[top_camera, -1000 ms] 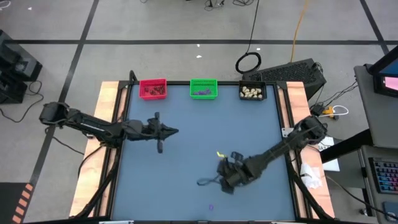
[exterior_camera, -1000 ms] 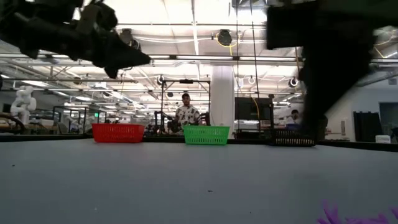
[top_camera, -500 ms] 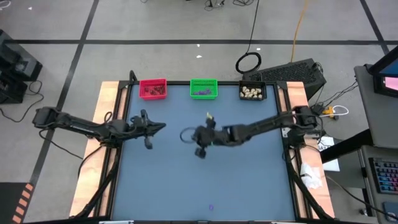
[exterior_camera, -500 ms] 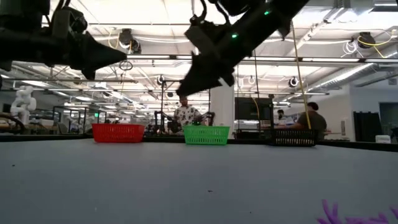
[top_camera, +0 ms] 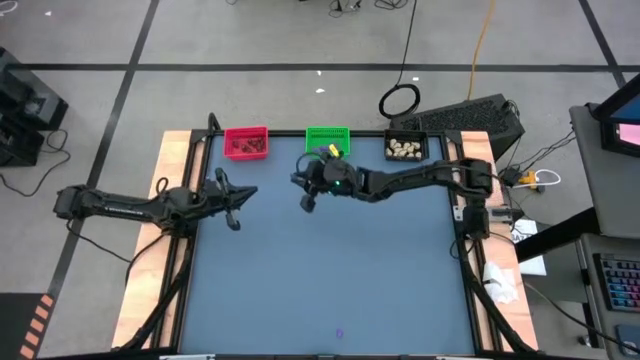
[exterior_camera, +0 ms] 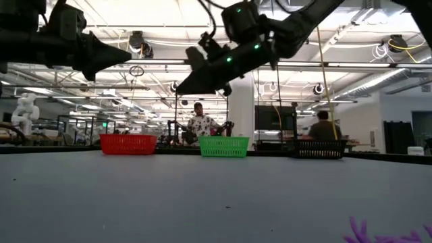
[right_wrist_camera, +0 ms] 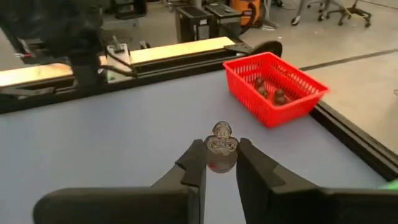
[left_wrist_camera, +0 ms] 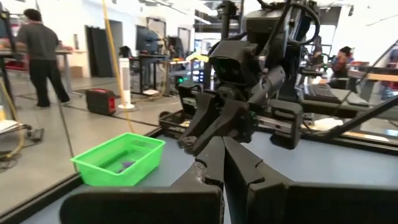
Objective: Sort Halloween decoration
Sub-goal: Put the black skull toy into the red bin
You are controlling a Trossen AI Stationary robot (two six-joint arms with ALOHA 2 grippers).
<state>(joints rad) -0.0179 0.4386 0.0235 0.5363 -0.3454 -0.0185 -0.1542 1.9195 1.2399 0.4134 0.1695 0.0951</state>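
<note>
Right claw (top_camera: 300,181) carried its dark trinket (right_wrist_camera: 220,147) toward the bins.

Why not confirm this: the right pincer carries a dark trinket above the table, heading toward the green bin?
Not the green bin. The right wrist view shows the right pincer with the dark trinket facing the red bin, which holds similar dark lumps.

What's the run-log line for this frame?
right gripper: shut on dark trinket, facing red bin | left gripper: shut, waiting

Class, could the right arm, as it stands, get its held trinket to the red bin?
Probably yes: the right tool, shut on a dark trinket, faces the red bin across bare table, nothing between.
</note>
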